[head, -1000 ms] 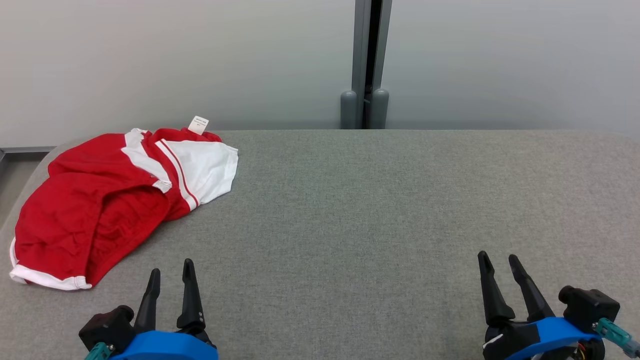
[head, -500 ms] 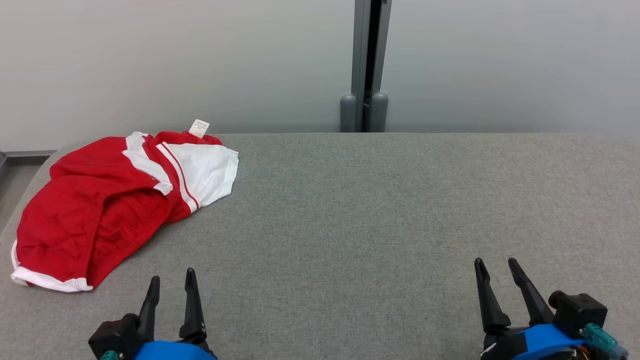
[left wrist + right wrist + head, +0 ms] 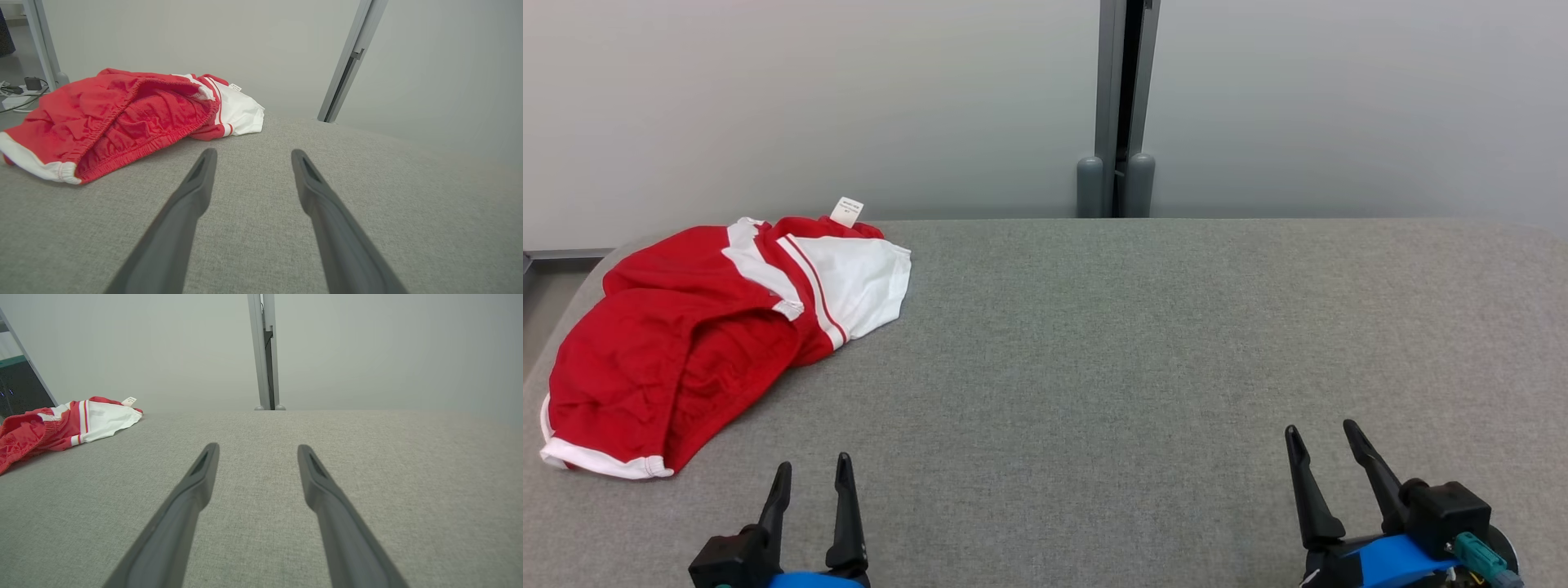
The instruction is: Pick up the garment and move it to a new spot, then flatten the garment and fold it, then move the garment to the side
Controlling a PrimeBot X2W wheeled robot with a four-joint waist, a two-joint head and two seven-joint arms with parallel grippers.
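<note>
Garment (image 3: pixel 686 343): one pair of red-and-white shorts, crumpled at ten o'clock on the worktop (image 3: pixel 1135 351), untouched; I judge pickup not yet begun.
Left end effector (image 3: pixel 814 462): seven o'clock, fingers spread wide, empty; nearest the garment, so I'd reach with it.
Right end effector (image 3: pixel 1320 426): five o'clock, spread wide, empty, well apart from the garment.
Count: one garment, two end effectors.
</note>
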